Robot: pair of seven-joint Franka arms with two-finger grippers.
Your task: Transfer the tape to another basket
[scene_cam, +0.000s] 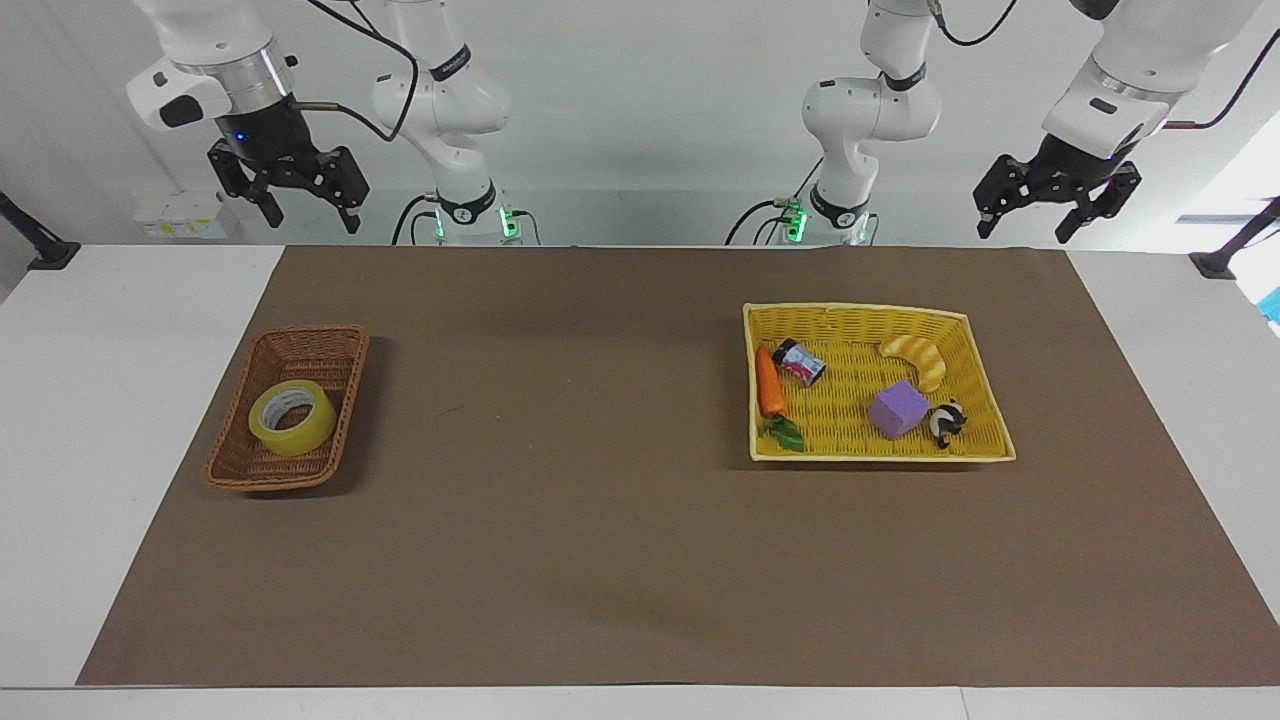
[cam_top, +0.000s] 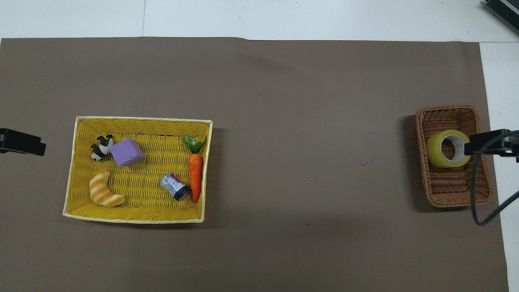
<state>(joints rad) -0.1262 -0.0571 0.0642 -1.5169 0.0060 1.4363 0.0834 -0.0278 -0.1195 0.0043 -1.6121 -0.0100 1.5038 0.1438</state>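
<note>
The yellow tape (scene_cam: 292,418) (cam_top: 446,149) lies flat in the small brown wicker basket (scene_cam: 300,345) (cam_top: 446,117), toward the right arm's end of the table. My right gripper (scene_cam: 312,220) hangs open and empty, high over the right arm's end of the table, well above that basket. In the overhead view the right gripper (cam_top: 486,142) overlaps the basket's rim beside the tape. My left gripper (scene_cam: 1023,232) (cam_top: 22,142) also hangs open and empty, raised at the left arm's end, and the left arm waits.
A larger yellow woven basket (scene_cam: 858,308) (cam_top: 144,119) sits toward the left arm's end. It holds a purple cube (scene_cam: 897,408), a carrot (scene_cam: 769,383), a croissant (scene_cam: 915,355), a small can (scene_cam: 800,362) and a panda figure (scene_cam: 946,420). A brown mat (scene_cam: 560,520) covers the table.
</note>
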